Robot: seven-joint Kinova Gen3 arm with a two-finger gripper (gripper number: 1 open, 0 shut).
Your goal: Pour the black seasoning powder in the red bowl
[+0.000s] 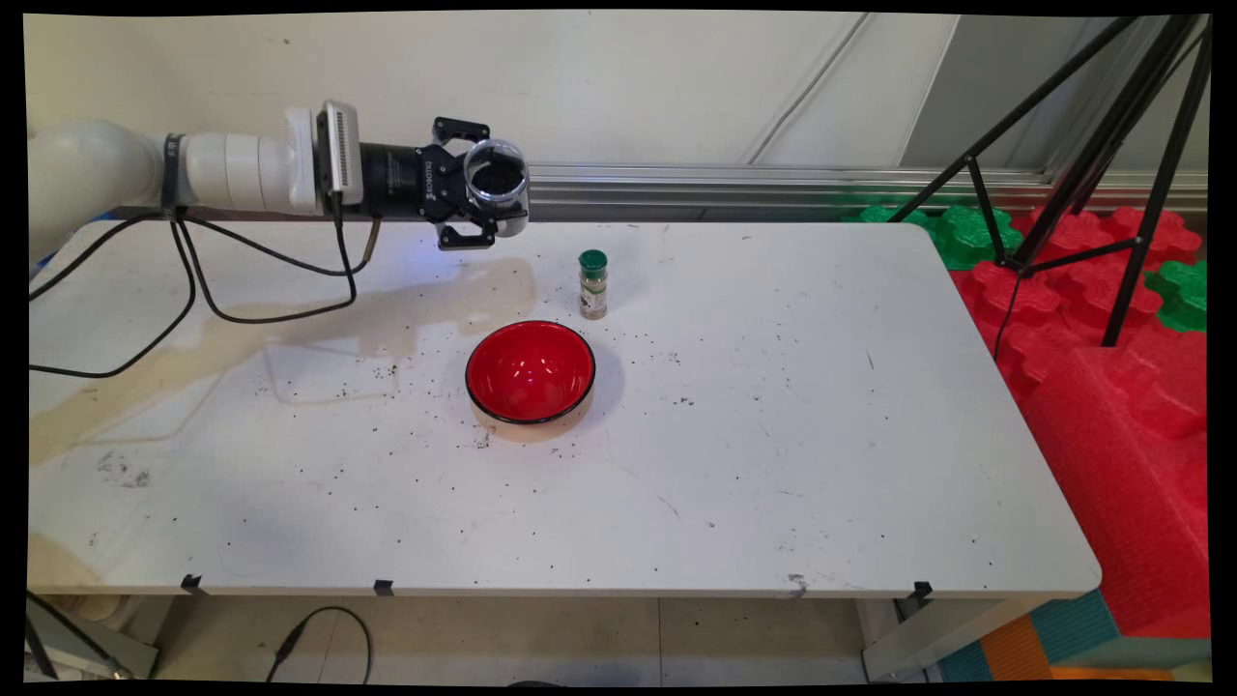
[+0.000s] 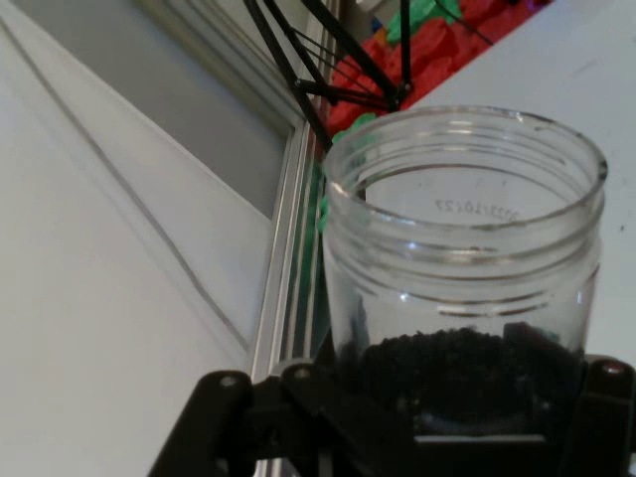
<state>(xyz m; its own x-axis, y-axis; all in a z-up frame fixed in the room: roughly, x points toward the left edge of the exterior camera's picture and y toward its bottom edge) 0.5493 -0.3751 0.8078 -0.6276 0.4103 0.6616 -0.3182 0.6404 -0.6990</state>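
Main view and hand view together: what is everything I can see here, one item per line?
Jar: one, clear, open-topped, dark grains inside, lying on its side in the gripper above the table's back edge.
Spice bottle: one, green cap, upright behind the bowl.
Bowl: one, red inside, black rim, mid-table.
Table: one, white, stained at left, dark specks scattered.
Foam blocks: several, red and green, right of the table.
Tripod: one, black, far right.
Gripper: one, black, shut on the jar.
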